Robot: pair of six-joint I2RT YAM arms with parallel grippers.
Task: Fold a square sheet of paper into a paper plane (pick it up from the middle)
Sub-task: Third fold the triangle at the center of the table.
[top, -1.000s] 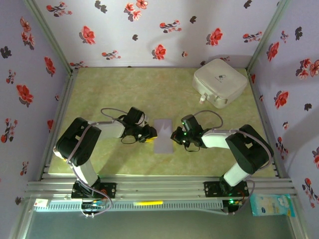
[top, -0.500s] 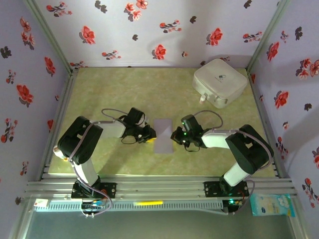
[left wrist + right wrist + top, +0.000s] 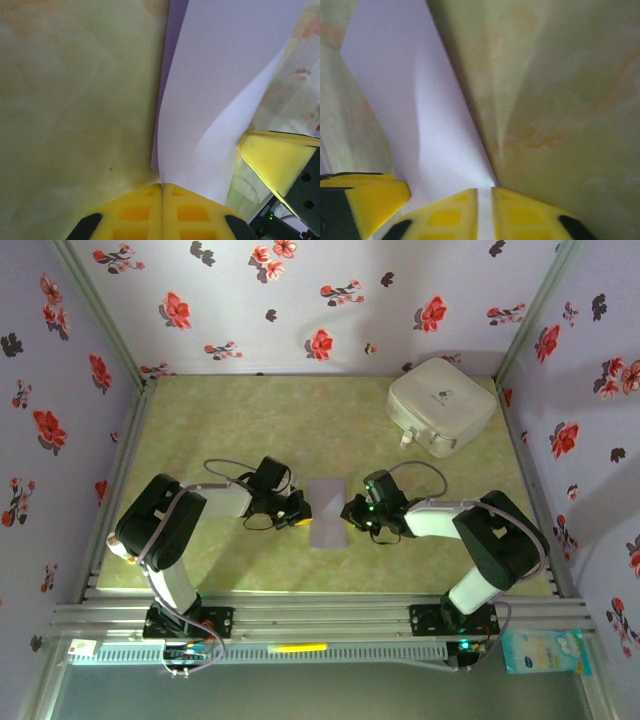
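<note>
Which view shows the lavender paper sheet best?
Top external: the lavender paper sheet shows its full rectangular outline. The left wrist view gives a partial close-up of it, one edge running into the yellow jaws; the right wrist view gives much the same.

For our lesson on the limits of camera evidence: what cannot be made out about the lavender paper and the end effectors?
Layers of the paper sheet: too small in the top view, cut off by frame edges in both wrist views.
Hold of the right end effector: right wrist view, narrow gap, contact with the paper unclear.
Mark on the white box: too small, top view.
</note>
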